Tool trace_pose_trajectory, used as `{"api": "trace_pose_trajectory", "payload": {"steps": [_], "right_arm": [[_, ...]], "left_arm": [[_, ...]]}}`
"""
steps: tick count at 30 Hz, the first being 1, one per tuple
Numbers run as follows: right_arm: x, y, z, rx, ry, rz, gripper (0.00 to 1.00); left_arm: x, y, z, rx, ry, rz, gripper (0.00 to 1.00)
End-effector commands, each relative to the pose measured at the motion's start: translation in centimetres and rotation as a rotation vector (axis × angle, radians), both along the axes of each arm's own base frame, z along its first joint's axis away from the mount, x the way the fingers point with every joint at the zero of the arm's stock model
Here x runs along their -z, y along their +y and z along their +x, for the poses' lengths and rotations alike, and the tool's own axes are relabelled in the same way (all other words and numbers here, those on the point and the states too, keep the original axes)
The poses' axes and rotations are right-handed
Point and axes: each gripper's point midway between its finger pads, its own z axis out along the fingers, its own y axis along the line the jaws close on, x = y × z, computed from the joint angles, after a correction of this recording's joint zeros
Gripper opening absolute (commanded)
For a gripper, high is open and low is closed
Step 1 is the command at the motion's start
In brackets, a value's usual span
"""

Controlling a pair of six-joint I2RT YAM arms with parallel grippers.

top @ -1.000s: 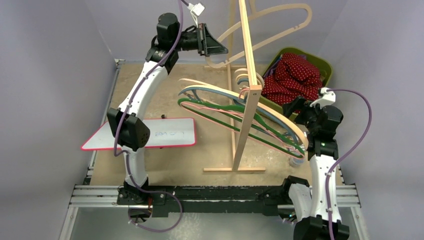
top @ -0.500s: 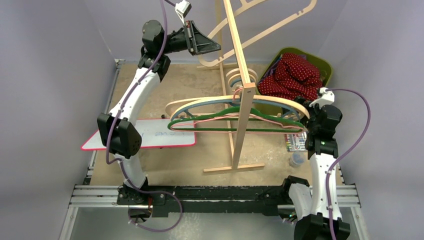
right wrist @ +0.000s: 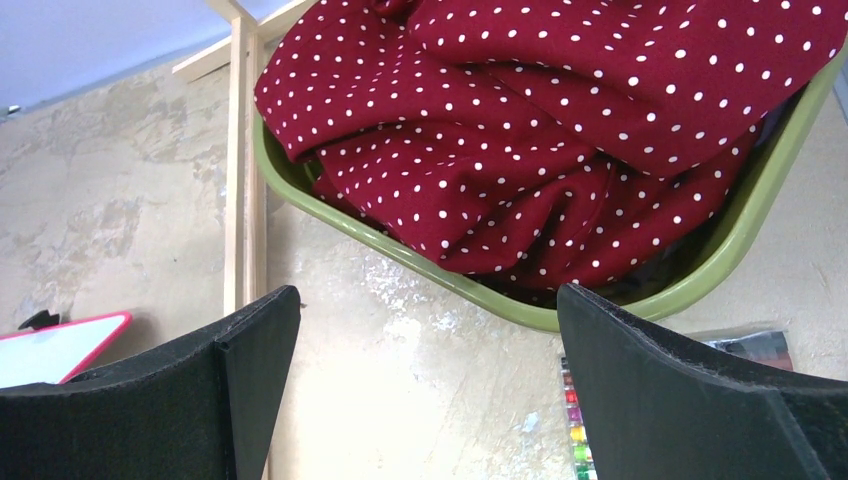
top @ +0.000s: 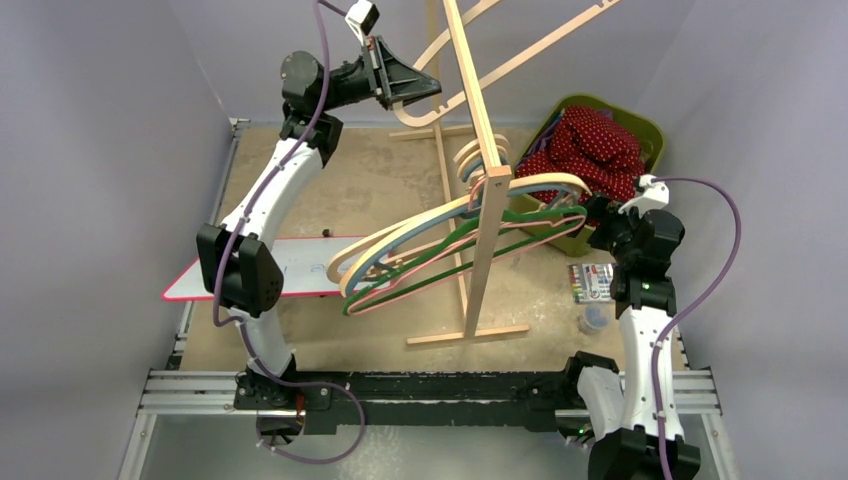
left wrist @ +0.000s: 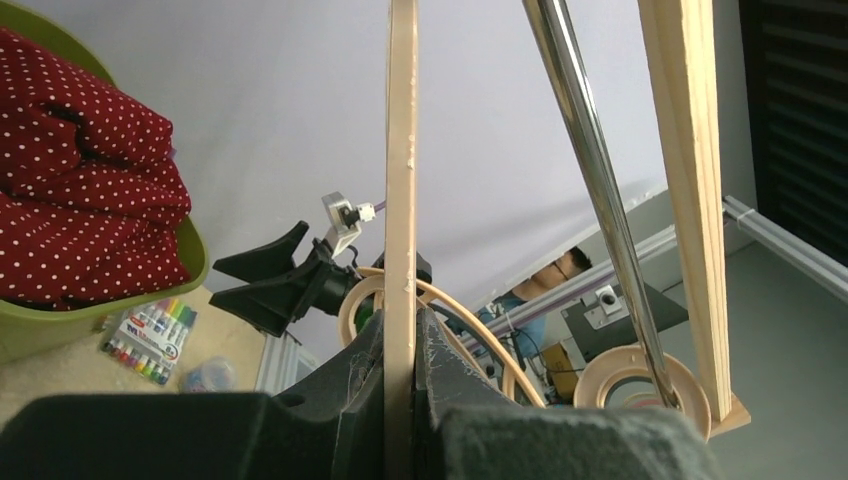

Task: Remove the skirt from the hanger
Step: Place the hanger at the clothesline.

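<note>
The skirt (top: 590,150), dark red with white dots, lies bunched in a green bin (top: 655,132), off any hanger. It also fills the right wrist view (right wrist: 560,130) and shows in the left wrist view (left wrist: 80,200). My left gripper (top: 425,90) is raised high at the back and shut on a bare pale wooden hanger (top: 520,55). The hanger's bar (left wrist: 401,200) is pinched between the left gripper's (left wrist: 401,345) fingers. My right gripper (top: 598,212) hangs wide open beside the bin's near edge, nothing between its jaws (right wrist: 430,370).
A wooden rack (top: 480,200) stands mid-table with a bunch of coloured hangers (top: 430,255) on it. A pink-edged whiteboard (top: 300,272) lies left. A marker pack (top: 590,282) and a small cup (top: 593,320) sit by the right arm. A metal rod (left wrist: 590,150) crosses the left wrist view.
The left gripper has lifted the wooden hanger up and a little left. The bunch of hangers on the rack has swung round from the right toward the left. The right arm has stayed put.
</note>
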Motion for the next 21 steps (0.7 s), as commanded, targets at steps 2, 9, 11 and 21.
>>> {"api": "trace_pose_trajectory", "payload": {"steps": [2, 9, 11, 21], "right_arm": [[-1.7, 0.0, 0.6, -0.009, -0.063, -0.023, 0.99], [-1.4, 0.0, 0.7, -0.008, -0.067, -0.017, 0.99], [-1.4, 0.0, 0.7, -0.009, -0.066, -0.015, 0.99], [-1.5, 0.1, 0.6, -0.01, -0.069, -0.014, 0.99]], "left_arm": [[-3.0, 1.1, 0.0, -0.098, -0.032, -0.059, 0.0], [-3.4, 1.4, 0.2, -0.134, -0.007, -0.062, 0.0], [-3.6, 1.6, 0.2, -0.144, -0.005, -0.064, 0.0], [-5.7, 2.7, -1.5, -0.121, -0.025, -0.139, 0.0]]}}
